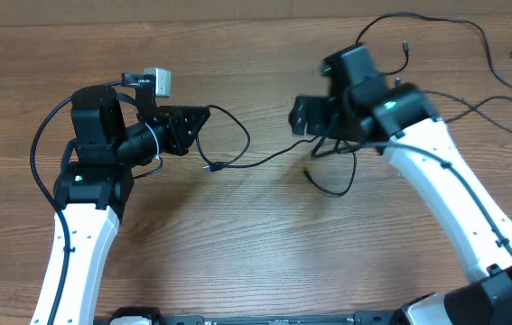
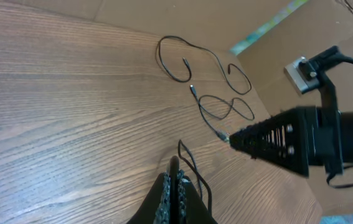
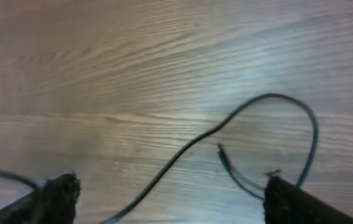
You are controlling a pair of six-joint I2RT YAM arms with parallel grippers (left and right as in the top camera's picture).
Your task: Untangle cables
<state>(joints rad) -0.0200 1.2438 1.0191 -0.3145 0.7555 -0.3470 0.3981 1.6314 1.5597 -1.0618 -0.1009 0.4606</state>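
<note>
**On the table: left pincer clamped on a cable, right pincer wide**

Across the wooden table I see thin black cables in three places.

At my left, the left gripper points toward the middle of the table. The left wrist camera shows its fingers pressed together, with a thin looped cable coming out from their tips. From overhead, that looped cable swings out to the right of the pincer. It then curls back to a small plug lying on the wood just below the fingers. From beside that plug, a long strand runs right toward the right gripper. I cannot tell whether strand and loop are one cord.

The right gripper hangs well above the table with its fingers spread wide, and they grip nothing. Its wrist camera shows a cable lying on the wood between the two fingers. That cable arcs up and around, with a short plug end inside the curve. Overhead, a slack loop shows below this pincer.

More loose cables sprawl near the far right corner, well apart from both pincers.
</note>
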